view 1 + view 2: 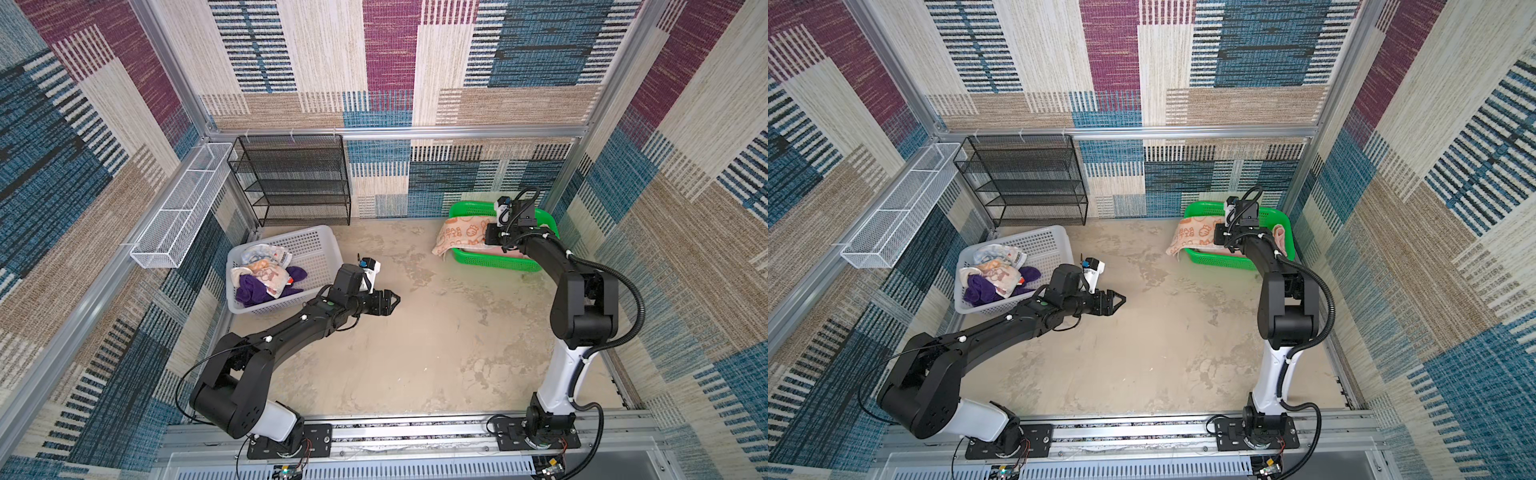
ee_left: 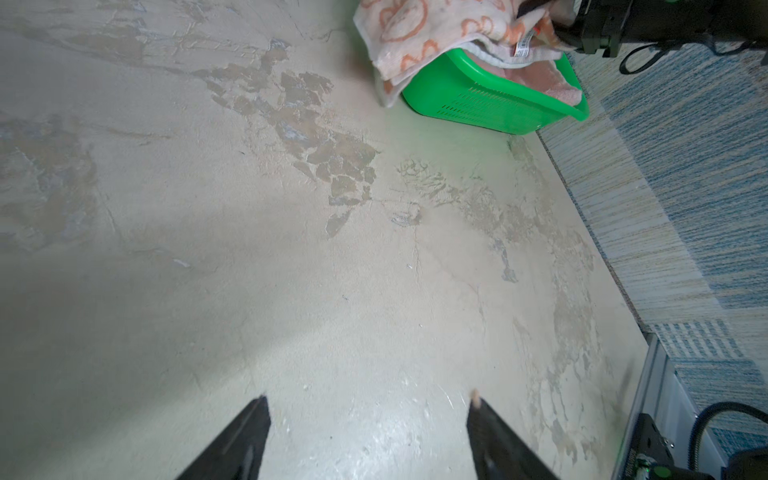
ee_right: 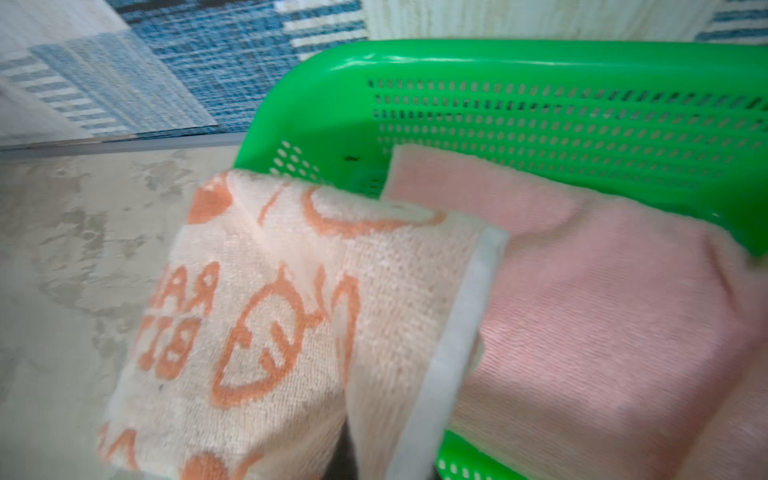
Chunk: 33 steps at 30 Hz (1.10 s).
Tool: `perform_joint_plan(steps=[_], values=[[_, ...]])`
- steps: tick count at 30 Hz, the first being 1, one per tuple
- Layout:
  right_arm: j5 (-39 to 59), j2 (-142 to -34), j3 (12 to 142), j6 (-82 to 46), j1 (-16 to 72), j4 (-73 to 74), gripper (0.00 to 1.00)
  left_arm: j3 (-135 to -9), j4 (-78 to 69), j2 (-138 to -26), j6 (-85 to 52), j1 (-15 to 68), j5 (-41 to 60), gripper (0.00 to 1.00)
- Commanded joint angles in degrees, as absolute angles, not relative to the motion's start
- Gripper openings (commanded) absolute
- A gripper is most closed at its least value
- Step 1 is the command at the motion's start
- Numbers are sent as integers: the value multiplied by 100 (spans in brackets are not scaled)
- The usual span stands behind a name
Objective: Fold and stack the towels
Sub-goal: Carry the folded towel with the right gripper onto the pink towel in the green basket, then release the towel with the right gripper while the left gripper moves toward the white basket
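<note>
Fingers (image 2: 232,444) of left gripper (image 2: 368,400) wide apart, empty; right gripper (image 1: 492,236) tight on orange towel (image 3: 270,332).

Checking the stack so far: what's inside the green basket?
A pink towel lies inside, an orange-printed towel overlapping it and draped over the green basket rim. Anything beneath is covered.

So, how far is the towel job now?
Looks done: the pink towel lies, seemingly folded, in the green basket. In hand: the orange towel hangs over that basket's rim under the shut right gripper; a grip is not visible. To do: the purple towel and whitish printed towel lie crumpled in the white basket; the left gripper is open and empty.
</note>
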<state>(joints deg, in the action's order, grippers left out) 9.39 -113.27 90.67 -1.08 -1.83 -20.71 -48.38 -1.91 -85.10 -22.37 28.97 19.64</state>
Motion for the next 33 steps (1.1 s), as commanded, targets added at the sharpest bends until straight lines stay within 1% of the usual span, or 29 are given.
perform_joint_plan(steps=[1,7,14,16,18,20,22,24,25,28,33], values=[[492,-11390,8960,42,-384,-1911,0,-4894,-137,-8536,-2215,2892,1925,79],[285,-11591,8864,83,-748,-1855,0,-4944,-31,-8551,-2197,2891,1904,79],[-93,-11762,8921,185,-888,-1821,0,-4984,26,-8573,-2197,2892,1872,79],[-297,-11794,8984,142,-889,-1844,11,-5008,34,-8585,-2197,2892,1872,79],[-603,-11838,9095,89,-896,-1954,26,-5020,54,-8586,-2188,2892,1865,78],[-886,-11816,9080,27,-892,-1957,46,-5025,62,-8578,-2179,2892,1859,78],[-1007,-11687,8967,1,-894,-1856,57,-5019,70,-8585,-2162,2889,1838,79],[-1059,-11493,8825,-37,-891,-1717,72,-5020,62,-8595,-2141,2889,1837,79],[-1080,-11403,8772,-49,-892,-1644,77,-5019,59,-8600,-2144,2890,1836,78],[-883,-11149,8654,-48,-890,-1547,86,-5010,2,-8621,-2145,2891,1854,79],[-206,-10611,8219,-145,-855,-1306,100,-4968,-110,-8661,-2163,2892,1902,79]])
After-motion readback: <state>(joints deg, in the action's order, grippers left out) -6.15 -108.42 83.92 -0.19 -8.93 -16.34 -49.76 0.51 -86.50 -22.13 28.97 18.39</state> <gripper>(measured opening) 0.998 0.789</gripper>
